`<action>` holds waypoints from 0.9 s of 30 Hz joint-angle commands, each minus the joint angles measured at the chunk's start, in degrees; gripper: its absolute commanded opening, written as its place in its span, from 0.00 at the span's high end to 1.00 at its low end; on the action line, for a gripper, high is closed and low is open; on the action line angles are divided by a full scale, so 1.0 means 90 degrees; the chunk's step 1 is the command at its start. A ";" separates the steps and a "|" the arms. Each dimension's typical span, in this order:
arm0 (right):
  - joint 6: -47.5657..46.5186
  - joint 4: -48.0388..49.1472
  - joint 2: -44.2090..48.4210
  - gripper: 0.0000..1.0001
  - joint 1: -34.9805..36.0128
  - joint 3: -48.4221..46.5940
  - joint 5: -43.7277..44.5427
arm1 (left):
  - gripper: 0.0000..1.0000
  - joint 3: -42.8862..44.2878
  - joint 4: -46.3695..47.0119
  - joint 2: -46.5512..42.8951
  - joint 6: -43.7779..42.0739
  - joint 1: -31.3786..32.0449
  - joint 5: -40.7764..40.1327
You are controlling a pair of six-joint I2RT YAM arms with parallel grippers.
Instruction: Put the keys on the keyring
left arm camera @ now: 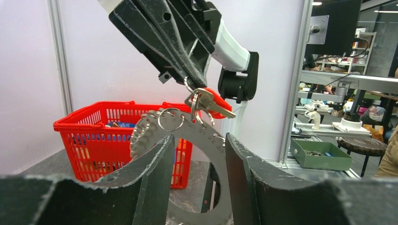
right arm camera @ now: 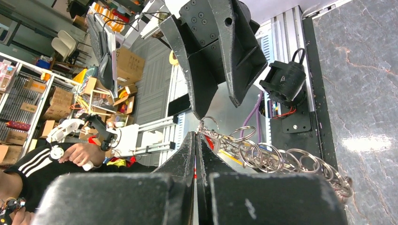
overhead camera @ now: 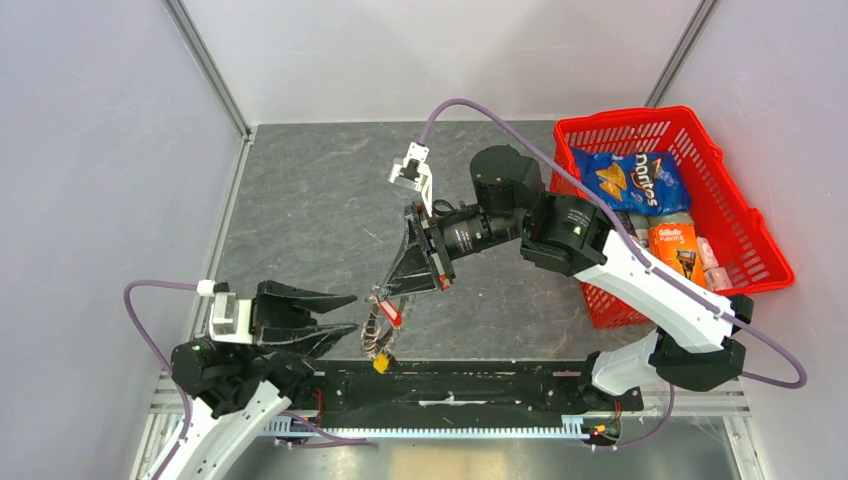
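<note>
Right gripper [left arm camera: 191, 80] is pinched shut on the keys [left arm camera: 209, 103], with the keyring [left arm camera: 195, 140] dangling below them. My left gripper [overhead camera: 352, 313] is the nearer free one. Its jaws are apart and the ring's flat face is straight ahead of them.

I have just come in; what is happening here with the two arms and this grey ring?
The right gripper, jaws shut, pinches a small silver wire loop carrying silver keys with a red plastic tag, just above the large flat grey metal ring with a jagged rim. The left gripper has its jaws open, with that grey ring ahead of its fingertips, not clamping it. The red plastic basket of groceries stands aside, untouched.
</note>
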State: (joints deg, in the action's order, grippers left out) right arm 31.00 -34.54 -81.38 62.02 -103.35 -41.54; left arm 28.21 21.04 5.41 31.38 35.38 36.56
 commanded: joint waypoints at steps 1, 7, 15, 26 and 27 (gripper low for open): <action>0.0051 0.0150 0.0230 1.00 0.0013 -0.0148 -0.0024 | 0.50 -0.0166 0.0455 0.0292 -0.0126 -0.0015 -0.0127; 0.0102 0.0147 0.0325 1.00 0.0013 -0.0095 -0.0033 | 0.54 -0.0406 0.1295 0.0552 0.0039 -0.0015 -0.0165; 0.0083 0.0147 0.0305 1.00 0.0013 -0.0060 0.0024 | 0.57 -0.0525 0.2061 0.0784 0.0343 -0.0010 -0.0038; 0.0127 0.0264 0.0212 1.00 0.0008 -0.0070 0.0006 | 0.62 -0.0641 0.2888 0.1030 0.0815 -0.0014 0.0100; 0.0140 0.0273 0.0200 1.00 0.0013 -0.0060 -0.0006 | 0.62 -0.0654 0.2923 0.1047 0.0820 -0.0013 0.0098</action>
State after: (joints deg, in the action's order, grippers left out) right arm 31.46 -35.38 -80.51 62.04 -103.31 -41.19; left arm 22.90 42.78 13.76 36.18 35.38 36.56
